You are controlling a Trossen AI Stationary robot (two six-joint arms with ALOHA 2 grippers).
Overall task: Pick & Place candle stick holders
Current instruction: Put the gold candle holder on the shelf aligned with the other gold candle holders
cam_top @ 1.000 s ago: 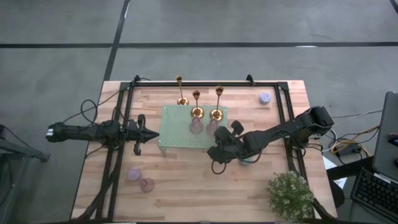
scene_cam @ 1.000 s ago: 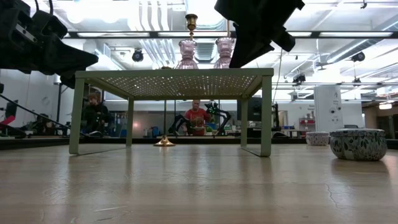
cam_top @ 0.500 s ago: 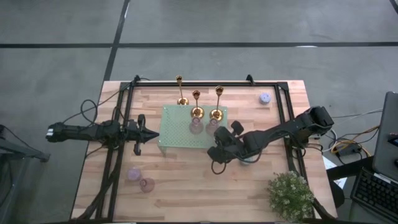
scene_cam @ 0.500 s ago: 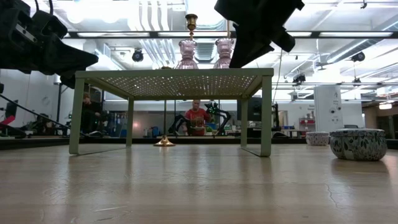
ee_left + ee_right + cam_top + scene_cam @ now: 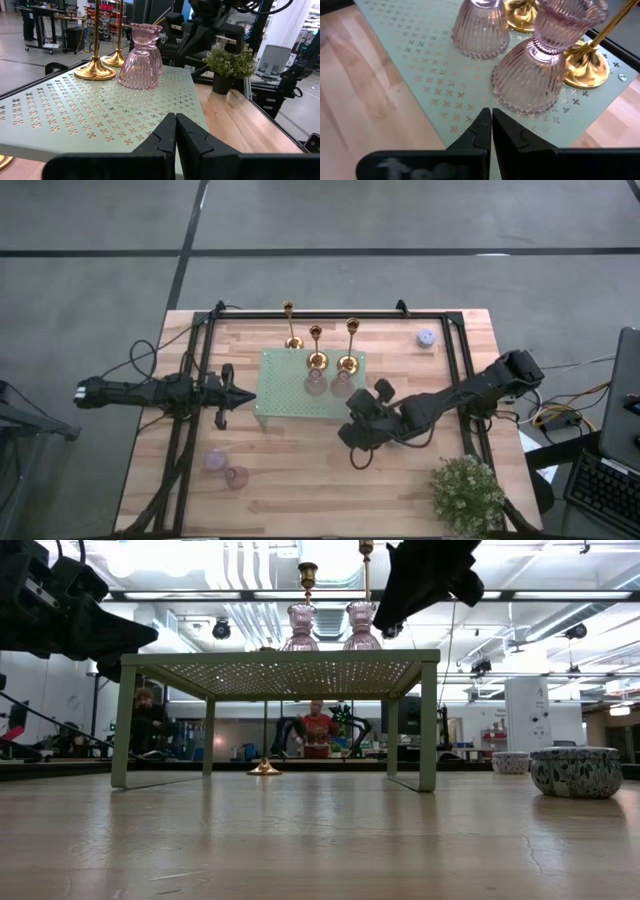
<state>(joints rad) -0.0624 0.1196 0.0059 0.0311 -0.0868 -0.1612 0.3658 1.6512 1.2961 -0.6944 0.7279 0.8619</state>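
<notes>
Three gold candlesticks stand upright. One (image 5: 291, 328) stands by its base on the table behind the green perforated stand (image 5: 285, 395). The other two (image 5: 316, 350) (image 5: 350, 348) stand on the stand's far part, behind two pink ribbed glass pieces (image 5: 315, 383) (image 5: 341, 385). My right gripper (image 5: 352, 420) is shut and empty above the stand's near right corner, and its fingers (image 5: 487, 122) point at the nearer pink piece (image 5: 527, 75). My left gripper (image 5: 240, 395) is shut and empty, level with the stand's left edge (image 5: 75, 120).
A patterned bowl (image 5: 573, 772) sits on the table right of the stand, with a smaller one (image 5: 510, 762) behind it. A lavender piece (image 5: 426, 337) is at the far right, two pinkish pieces (image 5: 215, 460) at the near left, and a plant (image 5: 467, 492) at the near right. Black frame rails (image 5: 455, 370) run along the sides.
My right gripper has drawn back from the stand toward the table's near right, staying shut. In the low view this uncovers the right candlestick's stem. The candlesticks and pink pieces have not moved.
</notes>
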